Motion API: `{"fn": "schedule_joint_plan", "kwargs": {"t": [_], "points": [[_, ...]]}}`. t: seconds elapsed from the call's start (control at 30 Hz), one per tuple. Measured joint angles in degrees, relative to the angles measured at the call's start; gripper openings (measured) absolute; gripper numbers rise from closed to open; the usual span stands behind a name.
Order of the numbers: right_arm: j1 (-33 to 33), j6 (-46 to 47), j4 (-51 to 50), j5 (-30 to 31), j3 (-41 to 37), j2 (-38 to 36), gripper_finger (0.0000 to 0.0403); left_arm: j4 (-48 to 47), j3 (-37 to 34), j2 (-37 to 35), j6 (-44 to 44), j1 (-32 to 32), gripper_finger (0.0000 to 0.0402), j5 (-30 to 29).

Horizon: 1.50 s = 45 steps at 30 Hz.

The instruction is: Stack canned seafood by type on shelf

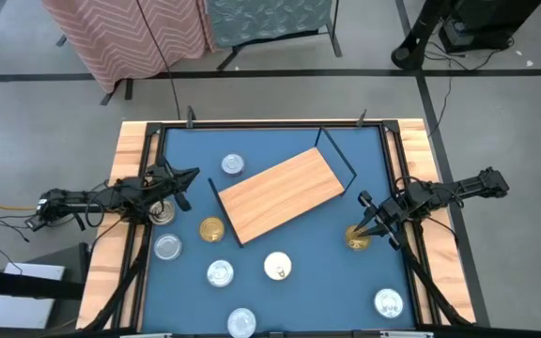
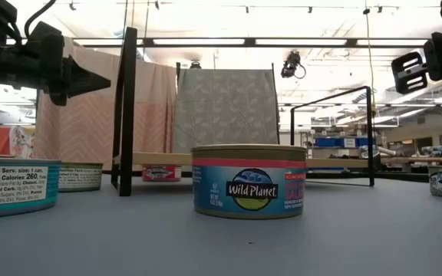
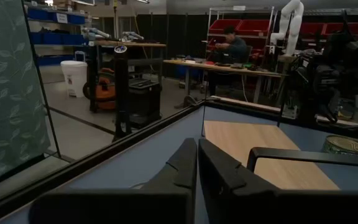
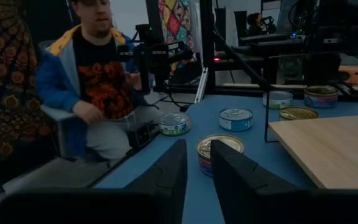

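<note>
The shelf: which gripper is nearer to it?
Left. The right gripper sits just beyond the shelf's wire end; the left gripper is closer to the opposite end.

Shelf [image 1: 280,194] lies askew mid-counter [image 1: 364,282], nothing on it. Cans around it: one behind its left end [image 1: 232,165], one just off its front-left corner [image 1: 212,229], three more in front [image 1: 277,267], two far left [image 1: 167,247]. Left gripper [image 1: 188,175] at counter's left edge; right gripper [image 1: 365,225] at right edge, above a can [image 1: 357,239]. Another can front-right [image 1: 389,302].
</note>
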Motion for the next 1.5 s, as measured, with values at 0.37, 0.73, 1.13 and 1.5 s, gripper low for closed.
{"fn": "schedule_joint_plan", "kwargs": {"t": [0.37, 0.73, 1.13, 1.5], "points": [[0.00, 0.00, 0.01, -0.02, 0.00, 0.00, 0.0085, 0.01, 0.00, 0.01, 0.00, 0.01, 0.0021, 0.00], [0.01, -0.02, 0.02, 0.00, 0.00, 0.00, 0.0085, 5.79, -0.01, 0.02, 0.00, 0.02, 0.0021, -0.01], [0.01, -0.01, 0.02, 0.00, 0.00, 0.00, 0.0085, 15.70, -0.01, 0.02, 0.52, 0.02, 0.0021, -0.01], [0.01, 0.00, 0.07, -0.01, 0.00, 0.00, 0.0085, 34.18, 2.02, 1.23, 10.69, 0.02, 0.0021, 11.96]]}}
